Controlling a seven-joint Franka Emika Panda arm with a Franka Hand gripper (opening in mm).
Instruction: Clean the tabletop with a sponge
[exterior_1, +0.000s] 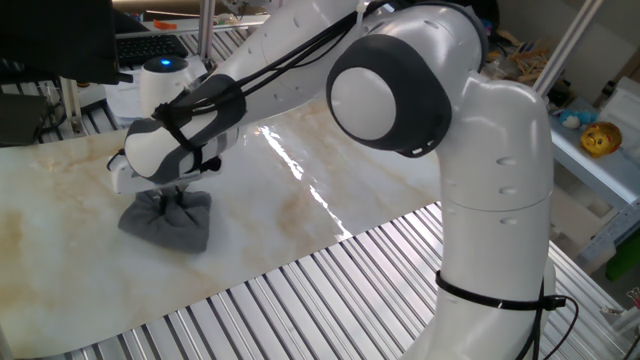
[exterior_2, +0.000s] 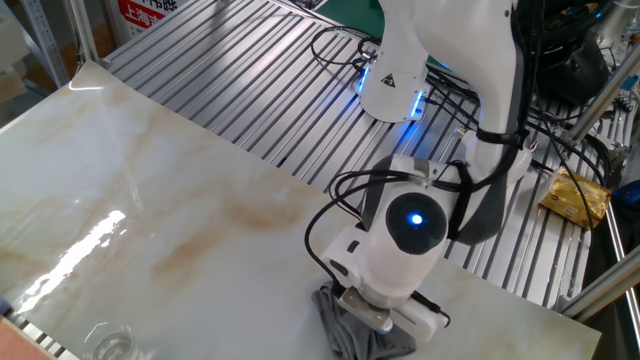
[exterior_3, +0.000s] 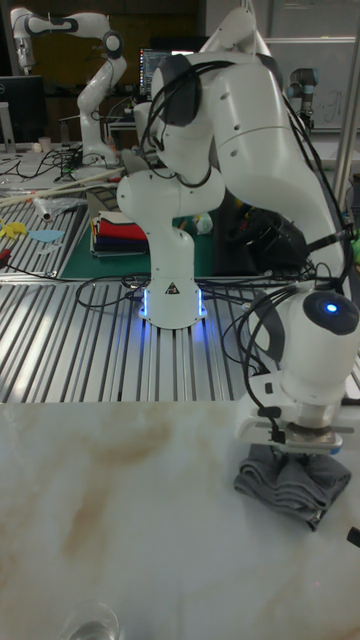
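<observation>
The dark grey sponge (exterior_1: 168, 220) is pinched from above by the gripper (exterior_1: 177, 199) and pressed flat on the marble tabletop (exterior_1: 300, 200), held near its middle, so that wiping contact is kept.

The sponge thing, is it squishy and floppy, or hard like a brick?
Probably squishy: the sponge bunches into wrinkly folds where the gripper pinches it. It likely flops if lifted, since its edges sag flat on the tabletop. It looks light, too.

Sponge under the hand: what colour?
Dark grey sponge, bunched and wrinkly; clearest in one fixed view.
</observation>
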